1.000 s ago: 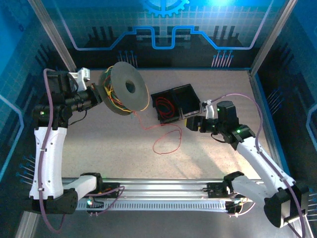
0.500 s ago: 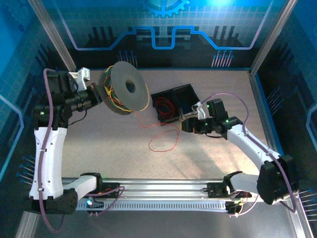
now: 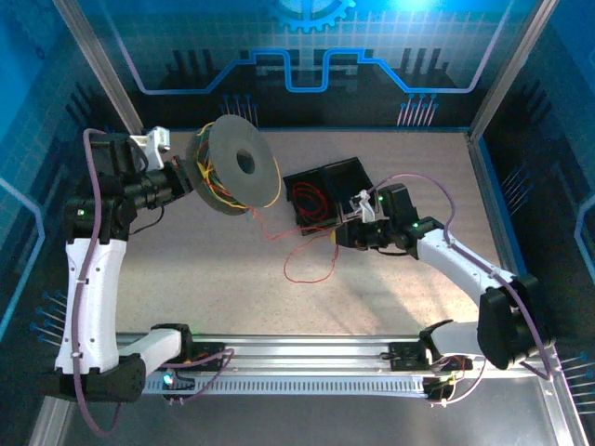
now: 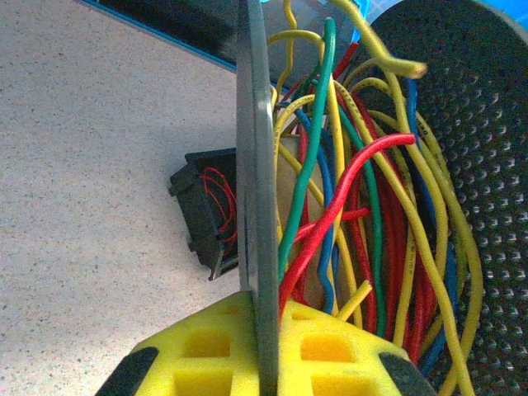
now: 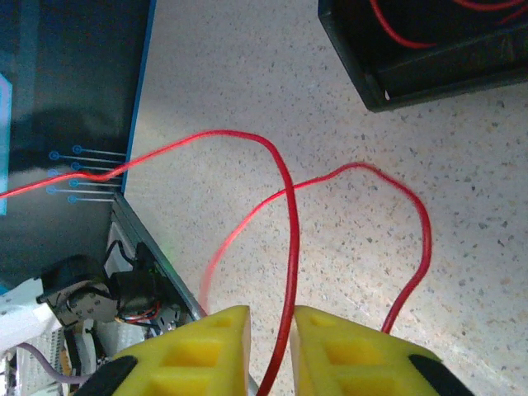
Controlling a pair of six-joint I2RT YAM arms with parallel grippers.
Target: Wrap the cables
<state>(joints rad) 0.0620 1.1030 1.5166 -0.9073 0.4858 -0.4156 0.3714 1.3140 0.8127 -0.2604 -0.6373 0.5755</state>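
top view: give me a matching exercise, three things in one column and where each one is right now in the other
Things
1. black spool
2. loose red cable
3. black box

Places
a. on the table, with a red coil in one compartment
b. clamped by its flange in the left hand
c. between the right hand's closing fingers

Pairs: 1-b, 2-c, 3-a

Spool [image 3: 234, 167] up at left rear, on left gripper [image 3: 189, 173]; just right, box [image 3: 350, 189] on table [image 3: 204, 269], cables [image 3: 310, 200] inside; before box, cable loop [image 5: 294, 247], right gripper [image 3: 347, 233] at its right end.
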